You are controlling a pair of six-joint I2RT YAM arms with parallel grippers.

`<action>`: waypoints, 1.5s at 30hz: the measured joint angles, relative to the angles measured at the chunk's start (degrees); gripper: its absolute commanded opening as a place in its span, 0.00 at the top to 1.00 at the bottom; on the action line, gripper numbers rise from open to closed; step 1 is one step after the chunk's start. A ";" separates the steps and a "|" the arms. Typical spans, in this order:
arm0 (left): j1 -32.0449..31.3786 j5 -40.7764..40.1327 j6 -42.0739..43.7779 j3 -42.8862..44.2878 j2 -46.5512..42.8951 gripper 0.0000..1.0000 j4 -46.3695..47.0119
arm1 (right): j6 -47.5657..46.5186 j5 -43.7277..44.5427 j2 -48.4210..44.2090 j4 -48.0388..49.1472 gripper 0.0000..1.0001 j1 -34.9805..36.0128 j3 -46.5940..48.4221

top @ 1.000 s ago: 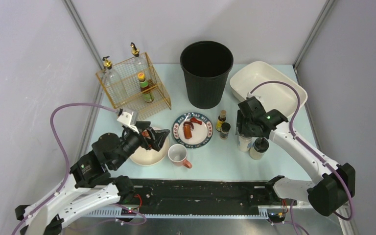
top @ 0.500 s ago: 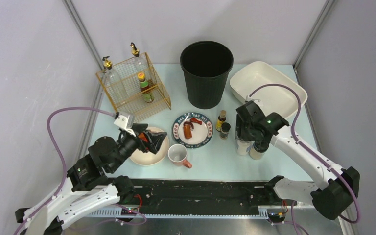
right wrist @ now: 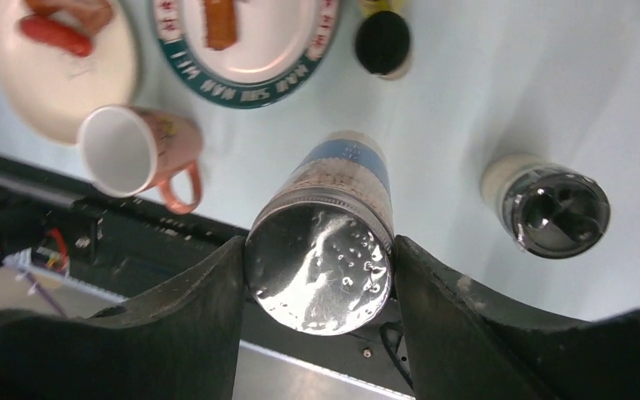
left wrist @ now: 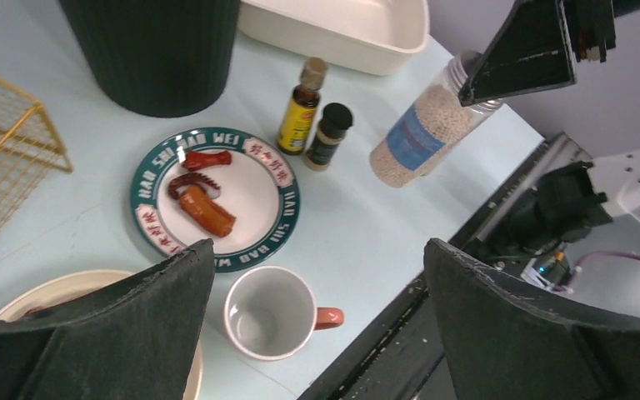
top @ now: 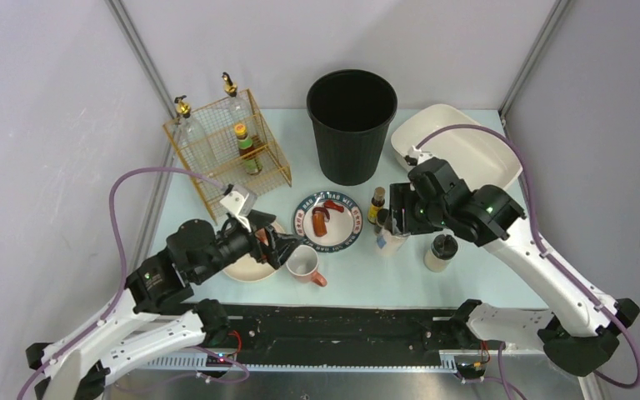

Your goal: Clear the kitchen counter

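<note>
The pale desk (top: 358,279) spreads beneath both tools, hard and fixed, so the handling falls on what stands on it. The right tool (right wrist: 318,271) is clamped on the spice jar (right wrist: 337,200), one finger either side of its shiny lidded top. The jar leans, its base pointing away from the tool toward the desk, though I cannot tell whether the base is clear of it. The jar looks rigid, smooth-walled and full of pale grains. It is probably fairly weighty and liable to slip or swing when held so high, so a hold round the labelled middle would likely be steadier. The right arm arches over, wrist bent downward. The left tool (left wrist: 321,292) gapes wide and empty. The mug (left wrist: 269,312) is directly under its fingers and the sausage plate (left wrist: 217,196) just beyond, its arm stretched high and forward.
</note>
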 measured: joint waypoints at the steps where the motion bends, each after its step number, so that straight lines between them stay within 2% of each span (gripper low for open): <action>1: 0.00 1.27 0.07 0.50 0.66 0.02 0.09 | -0.66 -0.83 -0.02 -0.48 0.92 0.50 1.44; 10: 0.00 12.83 0.39 3.02 4.33 0.02 5.64 | -5.09 -5.05 9.51 -5.99 0.91 7.23 20.11; 16: 0.00 16.59 0.92 2.99 6.62 0.02 9.01 | -7.17 -8.81 16.72 -7.87 0.91 8.96 30.10; 30: -0.02 14.71 5.38 -3.50 4.94 0.02 19.04 | -8.83 -21.62 29.77 -9.73 0.90 11.13 45.99; 45: -0.24 11.56 6.45 -4.31 6.47 0.02 24.61 | -8.61 -24.87 33.18 -10.23 0.90 13.25 50.16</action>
